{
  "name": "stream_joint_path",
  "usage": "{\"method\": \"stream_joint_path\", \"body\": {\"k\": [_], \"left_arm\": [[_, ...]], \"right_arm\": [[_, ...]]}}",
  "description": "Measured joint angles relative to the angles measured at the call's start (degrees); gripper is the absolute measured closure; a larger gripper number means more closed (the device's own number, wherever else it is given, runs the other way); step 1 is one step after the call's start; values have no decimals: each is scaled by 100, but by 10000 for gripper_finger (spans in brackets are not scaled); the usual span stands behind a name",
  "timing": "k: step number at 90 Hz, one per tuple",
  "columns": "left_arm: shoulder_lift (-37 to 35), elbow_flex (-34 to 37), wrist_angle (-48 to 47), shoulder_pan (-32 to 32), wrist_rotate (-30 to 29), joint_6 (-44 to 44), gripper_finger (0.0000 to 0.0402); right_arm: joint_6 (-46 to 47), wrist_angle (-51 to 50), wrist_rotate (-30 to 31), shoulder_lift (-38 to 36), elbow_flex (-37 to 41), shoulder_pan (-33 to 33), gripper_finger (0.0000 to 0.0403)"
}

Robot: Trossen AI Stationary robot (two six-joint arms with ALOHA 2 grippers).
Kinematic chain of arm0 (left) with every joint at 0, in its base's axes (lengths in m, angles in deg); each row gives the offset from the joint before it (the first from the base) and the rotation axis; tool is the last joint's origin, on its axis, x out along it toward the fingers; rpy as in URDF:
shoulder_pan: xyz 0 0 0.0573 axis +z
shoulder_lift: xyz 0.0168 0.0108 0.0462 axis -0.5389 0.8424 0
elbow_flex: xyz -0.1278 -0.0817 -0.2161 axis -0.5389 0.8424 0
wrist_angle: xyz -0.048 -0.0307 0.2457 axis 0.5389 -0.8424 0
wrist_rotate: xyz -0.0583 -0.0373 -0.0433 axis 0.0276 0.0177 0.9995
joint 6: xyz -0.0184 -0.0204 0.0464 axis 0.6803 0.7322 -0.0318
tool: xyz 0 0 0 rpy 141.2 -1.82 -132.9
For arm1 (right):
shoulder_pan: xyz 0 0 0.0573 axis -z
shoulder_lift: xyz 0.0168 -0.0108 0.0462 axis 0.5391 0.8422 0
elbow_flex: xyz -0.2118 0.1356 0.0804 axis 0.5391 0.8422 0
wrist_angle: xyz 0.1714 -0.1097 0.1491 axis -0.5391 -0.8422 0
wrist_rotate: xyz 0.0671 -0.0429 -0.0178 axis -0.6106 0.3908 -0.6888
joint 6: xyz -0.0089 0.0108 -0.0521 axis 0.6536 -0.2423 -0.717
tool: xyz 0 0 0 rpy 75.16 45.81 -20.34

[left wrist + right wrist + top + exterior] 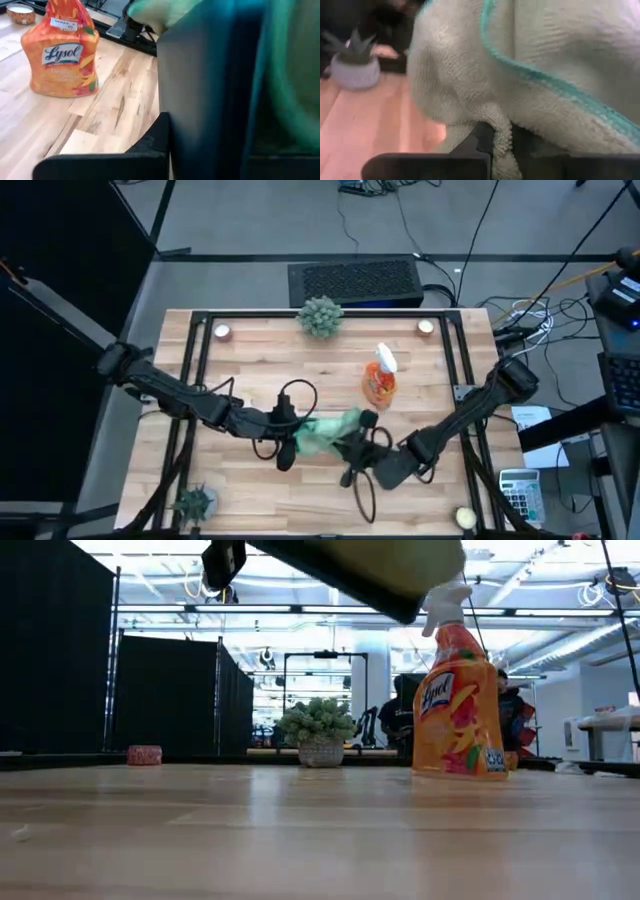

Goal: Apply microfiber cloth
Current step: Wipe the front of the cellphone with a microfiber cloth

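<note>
The microfiber cloth (325, 430) hangs bunched between my two hands, just in front of the orange spray bottle (380, 380) near the middle of the bench (250, 360), and it hides most of the dark tablet (200, 85), of which only one slanted edge shows in my left wrist view. My right hand (357, 442) is pinching a fold of the cloth between its fingers, while the cloth fills most of that wrist view. My left hand (293, 436) sits at the cloth's other end, farther from the bottle, and I cannot tell whether it is spread or pressed together, since cloth and tablet cover it.
</note>
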Motion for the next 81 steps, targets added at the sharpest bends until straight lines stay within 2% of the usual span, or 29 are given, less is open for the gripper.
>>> {"method": "stream_joint_path", "body": {"k": [12, 21, 29, 35, 45, 57, 63, 72, 81], "left_arm": [[-3, -4, 212, -9, -31, -106, 392], [-12, -13, 319, -4, -67, -132, 392], [-31, -26, 340, -11, -118, -97, 392], [-32, -26, 332, -11, -131, -51, 392], [-32, -24, 349, 1, -245, -36, 392], [-25, -15, 382, 4, -249, -117, 392], [-12, -5, 357, 4, -231, -146, 392], [10, 11, 196, -1, -209, -182, 392], [10, 9, 245, 0, -190, -231, 392]], "right_arm": [[638, -854, 121, 81, 12, -325, 399], [887, -1658, 740, -124, 20, -563, 399], [772, -1710, 1277, -449, 20, -607, 399], [494, -1503, 1434, -635, 17, -514, 399], [-72, -818, 1297, -702, 17, -211, 399], [-404, 202, 261, -424, -7, 148, 399], [-426, 506, 5, -144, -2, 193, 399], [-331, 458, -59, 138, -5, 120, 399], [158, -301, 177, 171, 6, -85, 399]]}}
